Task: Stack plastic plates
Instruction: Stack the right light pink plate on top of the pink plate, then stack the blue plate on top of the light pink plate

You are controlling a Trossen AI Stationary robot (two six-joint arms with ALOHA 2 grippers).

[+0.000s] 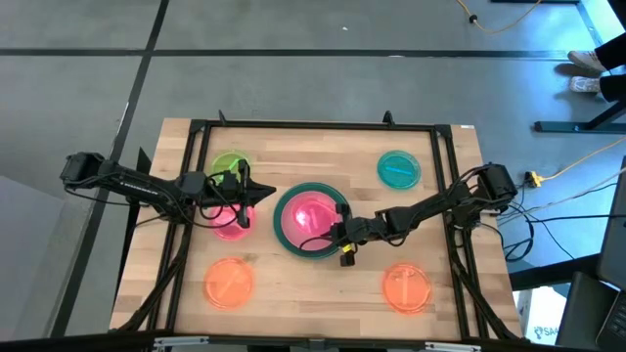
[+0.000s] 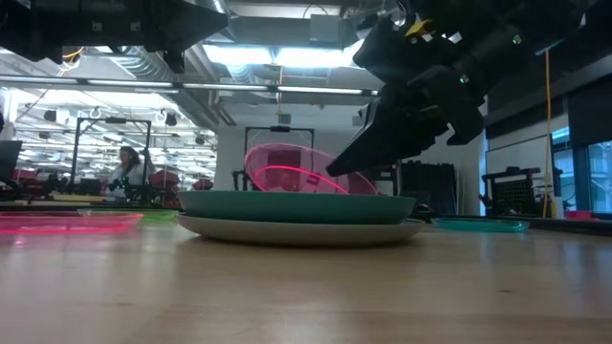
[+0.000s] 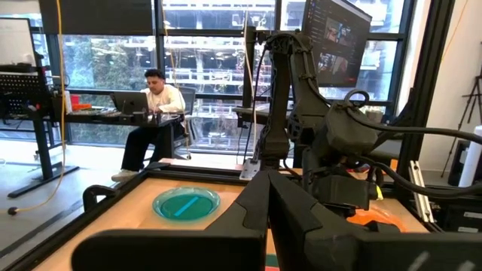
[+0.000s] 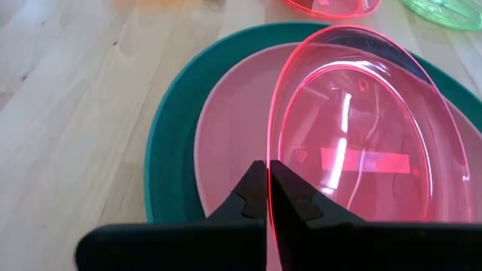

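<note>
A stack sits mid-table: a grey plate (image 2: 287,230) at the bottom, a large teal-green plate (image 1: 286,231) on it, and a medium pink plate (image 4: 226,143) inside that. My right gripper (image 4: 268,181) is at the stack's near-right side, shut on a small translucent pink-red plate (image 4: 361,143). My left gripper (image 1: 242,196) hovers shut, left of the stack, above another small pink-red plate (image 1: 231,227) that lies flat on the table. A green plate (image 1: 230,164), a teal-blue plate (image 1: 398,169) and two orange plates (image 1: 229,283) (image 1: 406,287) also lie flat. My right gripper pinches the small pink-red plate by its rim (image 4: 273,150) between the two fingers, on the plate's near-right edge. The fingers slant down from the table's right. The plate is tilted over the medium pink plate (image 2: 296,170); the teal-green plate's rim hides its lowest edge.
A dark frame (image 1: 323,125) runs round the wooden table top. Bare wood lies between the two orange plates near the table's front edge. Beyond the table a person (image 3: 154,113) sits at a desk, and cables lie on the floor to the right.
</note>
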